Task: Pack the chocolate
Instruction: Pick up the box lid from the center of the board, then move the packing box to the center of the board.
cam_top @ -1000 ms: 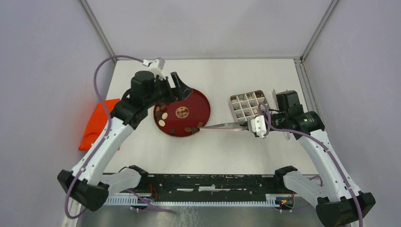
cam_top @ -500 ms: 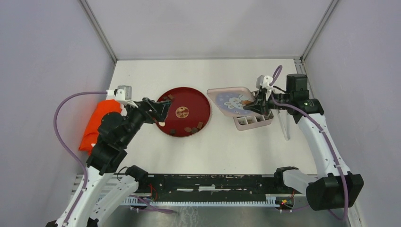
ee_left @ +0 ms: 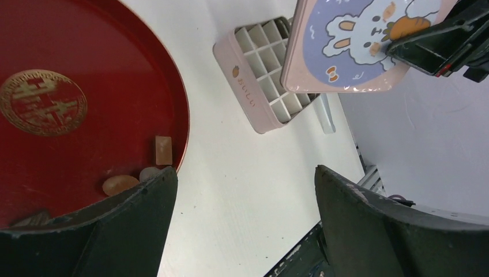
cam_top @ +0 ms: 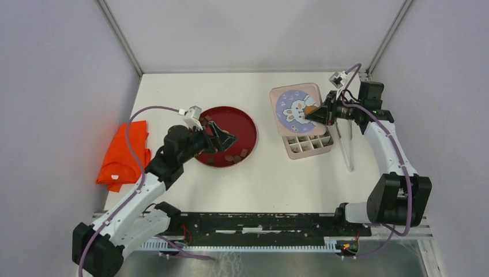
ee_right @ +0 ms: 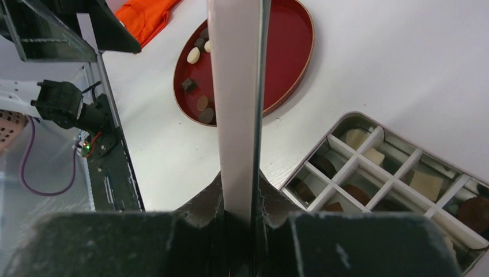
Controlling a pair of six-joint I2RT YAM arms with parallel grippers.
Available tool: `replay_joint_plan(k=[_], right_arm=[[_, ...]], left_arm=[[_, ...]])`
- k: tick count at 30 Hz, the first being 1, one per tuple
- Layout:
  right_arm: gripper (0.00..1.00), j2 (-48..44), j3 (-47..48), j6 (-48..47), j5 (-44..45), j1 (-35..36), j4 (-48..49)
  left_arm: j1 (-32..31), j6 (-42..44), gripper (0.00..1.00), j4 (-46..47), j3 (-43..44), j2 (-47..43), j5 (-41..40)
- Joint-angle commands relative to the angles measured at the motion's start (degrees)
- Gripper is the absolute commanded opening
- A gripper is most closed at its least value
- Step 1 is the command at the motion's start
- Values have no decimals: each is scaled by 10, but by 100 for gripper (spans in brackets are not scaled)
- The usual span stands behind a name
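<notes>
Several small brown and cream chocolate pieces (cam_top: 233, 157) lie in the near part of the round dark-red plate (cam_top: 245, 124). My left gripper (cam_top: 224, 138) hovers open over the plate's middle with nothing between its fingers. Its wrist view shows the chocolate pieces (ee_left: 163, 151) at the plate (ee_left: 104, 57) rim. The pale pink grid box (cam_top: 310, 145) stands right of the plate, with more chocolate (ee_right: 427, 184) in its cells. My right gripper (cam_top: 316, 114) is shut on the bunny-print lid (cam_top: 294, 109), held tilted over the box's far half. The lid (ee_right: 239, 86) appears edge-on in the right wrist view.
An orange cloth (cam_top: 124, 153) lies at the table's left edge. A clear, thin strip-like tool (cam_top: 346, 147) rests just right of the box. Grey walls close in the back and sides. A black rail (cam_top: 259, 222) runs along the near edge.
My left gripper swung right from the plate's left rim to over its middle. My right gripper carried the lid back and to the right, from left of the box to above it.
</notes>
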Motion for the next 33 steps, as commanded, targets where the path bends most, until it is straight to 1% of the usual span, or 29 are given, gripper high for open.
replay_joint_plan(k=[1, 2, 3, 4, 5, 7, 9, 10, 11, 12, 13, 15, 17, 18, 19, 20, 23, 26, 32, 33], right_arm=[[0, 47, 37, 53, -43, -34, 17], [0, 64, 52, 34, -52, -41, -8], [0, 86, 74, -1, -57, -46, -63], [0, 111, 110, -69, -50, -50, -148], [0, 131, 141, -126, -40, -50, -213], [0, 166, 187, -209, -40, -52, -310], [0, 186, 214, -277, -51, -58, -375], [0, 188, 219, -291, -54, -66, -386], [0, 183, 219, -289, -58, -75, -380], [0, 174, 215, -270, -60, -89, -352], [0, 157, 202, -225, -57, -103, -309], [0, 113, 151, -110, -37, -124, -149], [0, 67, 91, -8, -10, -135, -16], [0, 48, 67, 17, -2, -137, 27], [0, 38, 54, 33, 1, -138, 48], [0, 31, 44, 39, 3, -138, 60], [0, 28, 23, 50, 0, -141, 79], [0, 31, 9, 55, -14, -149, 90], [0, 34, 0, 32, -28, -163, 71], [0, 35, -1, 30, -30, -164, 71]], left_arm=[[-22, -57, 92, 115, 16, 60, 26], [-36, -54, 91, 117, 29, 80, 19], [-52, -50, 91, 118, 42, 100, 7], [-68, -45, 91, 118, 55, 123, -5], [-86, -41, 90, 117, 70, 146, -19], [-114, -42, 88, 117, 94, 196, -44], [-135, -50, 83, 125, 115, 250, -57], [-147, -58, 79, 130, 125, 278, -68], [-158, -66, 74, 136, 135, 305, -78], [-170, -74, 70, 138, 150, 335, -90], [-182, -83, 67, 131, 168, 363, -106], [-206, -98, 63, 99, 217, 434, -134], [-232, -114, 63, 42, 285, 496, -181], [-240, -120, 62, -5, 324, 525, -199], [-248, -127, 62, -41, 361, 553, -215], [-253, -133, 61, -73, 408, 580, -229], [-261, -154, 52, -145, 486, 641, -264], [-261, -165, 51, -183, 533, 680, -278], [-266, -176, 50, -231, 600, 736, -297], [-266, -176, 49, -239, 612, 744, -296]])
